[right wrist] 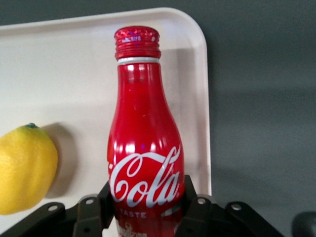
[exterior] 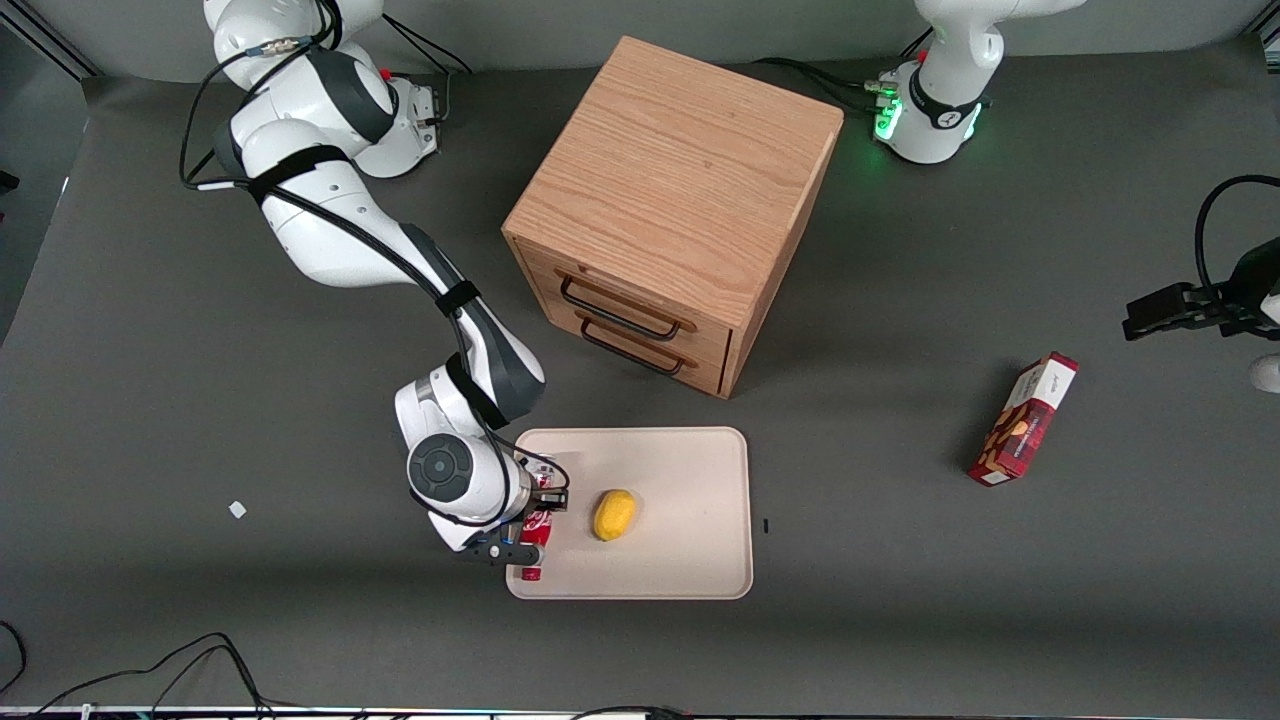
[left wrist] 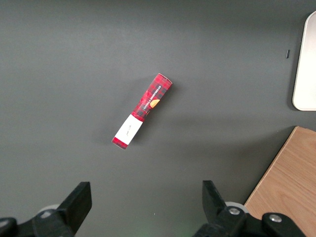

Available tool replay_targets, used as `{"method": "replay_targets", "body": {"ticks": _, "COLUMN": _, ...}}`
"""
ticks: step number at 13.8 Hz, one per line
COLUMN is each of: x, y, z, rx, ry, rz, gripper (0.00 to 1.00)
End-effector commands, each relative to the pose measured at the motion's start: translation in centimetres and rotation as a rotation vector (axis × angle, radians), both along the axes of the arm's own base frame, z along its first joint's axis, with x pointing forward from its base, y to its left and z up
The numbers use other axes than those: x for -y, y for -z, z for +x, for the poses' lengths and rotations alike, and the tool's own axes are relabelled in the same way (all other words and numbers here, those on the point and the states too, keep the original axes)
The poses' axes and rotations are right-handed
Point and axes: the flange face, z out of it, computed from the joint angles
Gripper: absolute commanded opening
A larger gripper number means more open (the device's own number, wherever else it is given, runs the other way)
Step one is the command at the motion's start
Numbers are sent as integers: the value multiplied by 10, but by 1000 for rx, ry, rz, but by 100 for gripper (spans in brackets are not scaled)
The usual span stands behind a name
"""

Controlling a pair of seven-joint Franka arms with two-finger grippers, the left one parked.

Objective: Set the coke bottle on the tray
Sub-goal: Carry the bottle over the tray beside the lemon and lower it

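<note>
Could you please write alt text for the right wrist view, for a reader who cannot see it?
The claw is shut on the coke bottle, holding it over the tray near its rim, beside a lemon lying on the tray.

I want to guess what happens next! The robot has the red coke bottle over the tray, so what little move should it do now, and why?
Probably lower it a little, then let go. The right arm's gripper is shut on the slim red coke bottle with white lettering, over the working arm's edge of the flat cream-beige tray. The yellow lemon lies beside it on the tray, apart, so the spot below looks free.
</note>
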Motion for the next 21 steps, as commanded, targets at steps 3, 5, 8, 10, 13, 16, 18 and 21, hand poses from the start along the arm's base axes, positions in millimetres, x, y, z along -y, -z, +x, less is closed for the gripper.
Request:
{"method": "replay_targets", "body": {"ticks": 3, "x": -2, "y": -3, "z": 7, "rx": 26, "ry": 8, "rz": 31, "gripper": 100}}
{"method": "replay_targets", "body": {"ticks": 5, "x": -1, "y": -4, "z": 7, "rx": 28, "ry": 6, "rz": 31, "gripper": 100}}
{"method": "replay_targets", "body": {"ticks": 8, "x": -1, "y": -4, "z": 7, "rx": 28, "ry": 6, "rz": 31, "gripper": 100}}
{"method": "replay_targets", "body": {"ticks": 10, "x": -2, "y": -4, "z": 7, "rx": 28, "ry": 6, "rz": 31, "gripper": 100}}
{"method": "replay_targets", "body": {"ticks": 13, "x": -2, "y": -3, "z": 6, "rx": 25, "ry": 6, "rz": 30, "gripper": 100}}
{"method": "replay_targets", "body": {"ticks": 16, "x": -2, "y": -12, "z": 7, "rx": 27, "ry": 15, "rz": 31, "gripper": 100}}
{"method": "replay_targets", "body": {"ticks": 18, "x": -2, "y": -27, "z": 7, "rx": 26, "ry": 36, "rz": 28, "gripper": 100}}
{"method": "replay_targets", "body": {"ticks": 21, "x": 6, "y": -66, "z": 2, "rx": -12, "ry": 37, "rz": -2, "gripper": 100}}
